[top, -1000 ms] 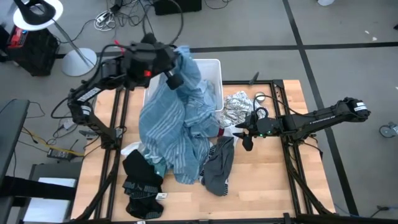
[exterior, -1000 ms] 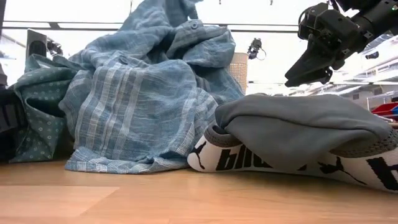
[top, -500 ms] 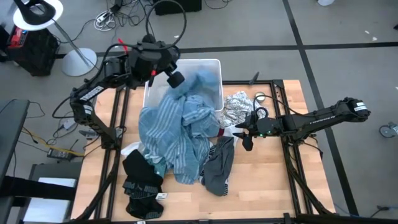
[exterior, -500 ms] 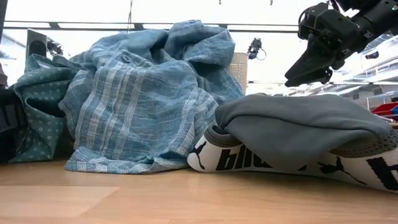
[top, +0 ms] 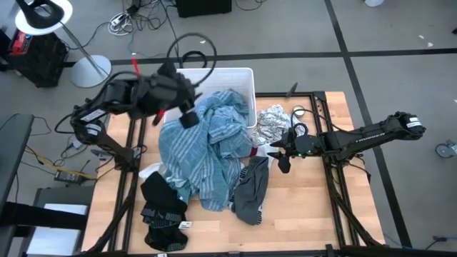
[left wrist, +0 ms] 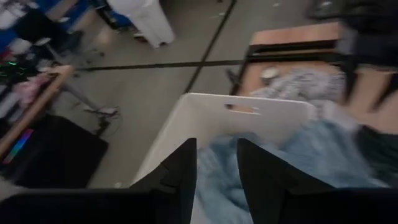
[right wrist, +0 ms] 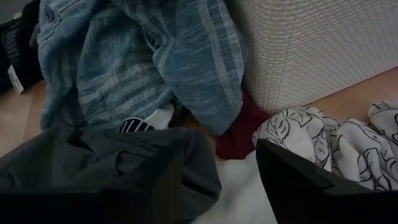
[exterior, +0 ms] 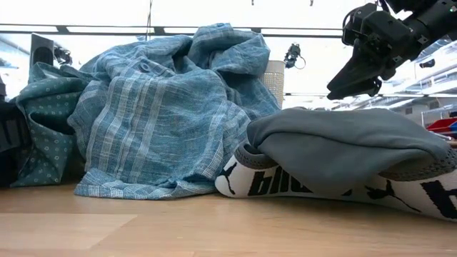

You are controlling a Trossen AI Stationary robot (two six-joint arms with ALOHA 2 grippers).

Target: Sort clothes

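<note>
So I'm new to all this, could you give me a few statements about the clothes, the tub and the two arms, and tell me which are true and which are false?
1. The blue-striped shirt drapes partly over the white tub's edge. True.
2. The left gripper is clamped on the blue-striped shirt. False: its fingers are apart in the left wrist view, nothing between them, above the tub and the shirt.
3. The right gripper hovers open over the grey garment. True.
4. The white-grey patterned cloth lies inside the tub. False: it lies on the table beside the tub.
5. The black garment sits on top of the shirt pile. False: it lies on the table, at the pile's edge nearer the left arm.
</note>
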